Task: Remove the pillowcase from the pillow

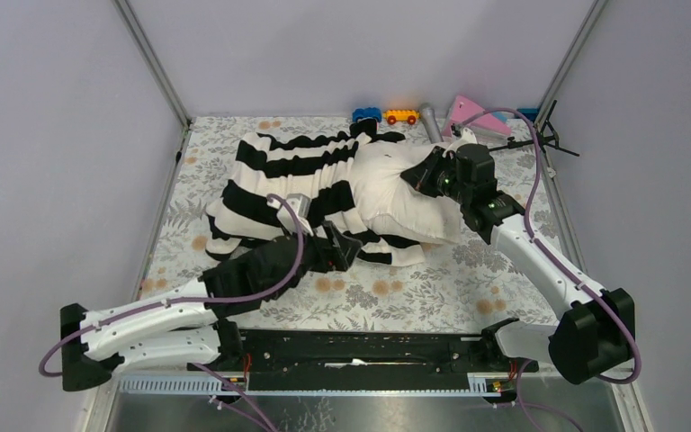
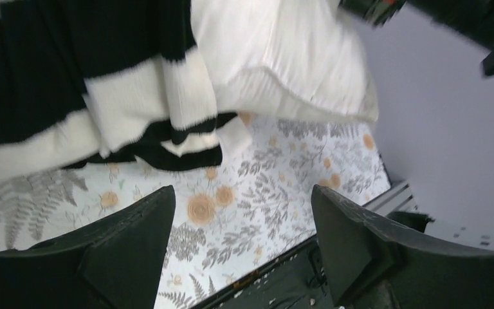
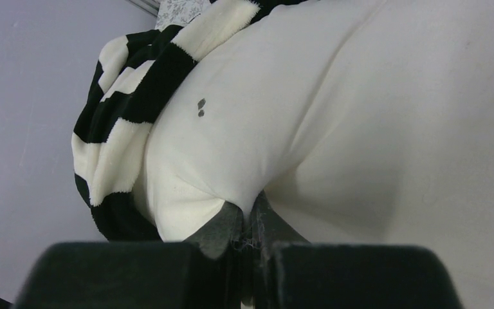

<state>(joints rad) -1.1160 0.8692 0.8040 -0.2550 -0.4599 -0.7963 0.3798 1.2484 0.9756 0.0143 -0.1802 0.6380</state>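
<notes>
Right end effector (image 3: 249, 222) clamped on pillow (image 1: 387, 184) fabric at bare right end. Pillowcase (image 1: 292, 175) bunched over pillow's left half. Left end effector (image 2: 241, 199) wide, empty, above bare worktop (image 1: 414, 288) beside pillowcase's near edge.

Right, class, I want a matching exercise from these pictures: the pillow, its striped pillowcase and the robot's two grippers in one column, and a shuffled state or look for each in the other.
Column one
1. pillowcase
2. pillow
3. left gripper
4. right gripper

Column two
A. shut, pinching cream fabric
B. black and white stripes, bunched toward the left
C. open, holding nothing
D. plain cream, right end bare

Pairs: 1-B, 2-D, 3-C, 4-A
</notes>
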